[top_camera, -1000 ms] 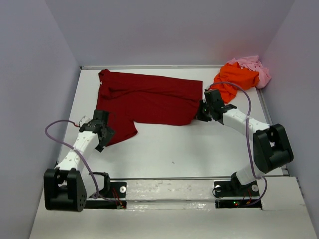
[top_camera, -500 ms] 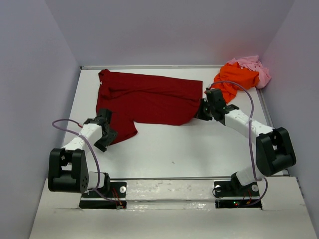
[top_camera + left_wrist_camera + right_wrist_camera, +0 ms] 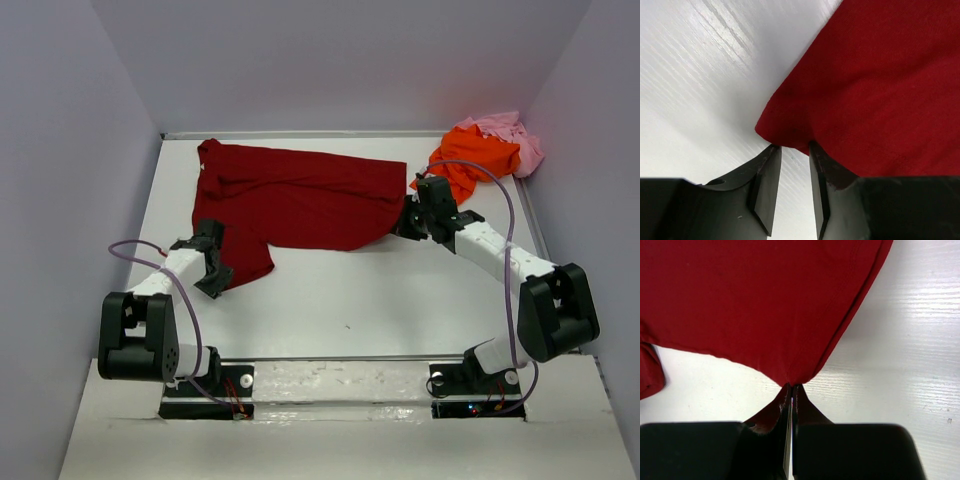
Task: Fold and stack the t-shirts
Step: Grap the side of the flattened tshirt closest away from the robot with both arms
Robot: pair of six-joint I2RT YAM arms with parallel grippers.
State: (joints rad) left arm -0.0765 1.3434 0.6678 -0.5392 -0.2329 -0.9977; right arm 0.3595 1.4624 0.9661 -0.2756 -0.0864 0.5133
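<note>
The dark red t-shirt [image 3: 300, 200] lies spread across the far half of the table, with a flap hanging toward the near left. My left gripper [image 3: 215, 275] sits at that flap's near corner; in the left wrist view its jaws [image 3: 795, 147] stand a little apart, the cloth's corner [image 3: 880, 90] just touching the fingertips. My right gripper [image 3: 405, 222] is at the shirt's right near corner, and the right wrist view shows it [image 3: 791, 386] shut on the red hem [image 3: 755, 300]. The orange t-shirt [image 3: 470, 158] and the pale pink t-shirt [image 3: 510, 135] lie bunched at the far right corner.
Grey walls enclose the white table [image 3: 360, 290] on three sides. The arm bases [image 3: 340, 385] stand along the near edge. Purple cables [image 3: 130, 250] loop beside each arm.
My left arm has dropped lower at the shirt's near-left corner and its jaws have narrowed round the cloth edge. The right gripper has lifted its corner slightly.
</note>
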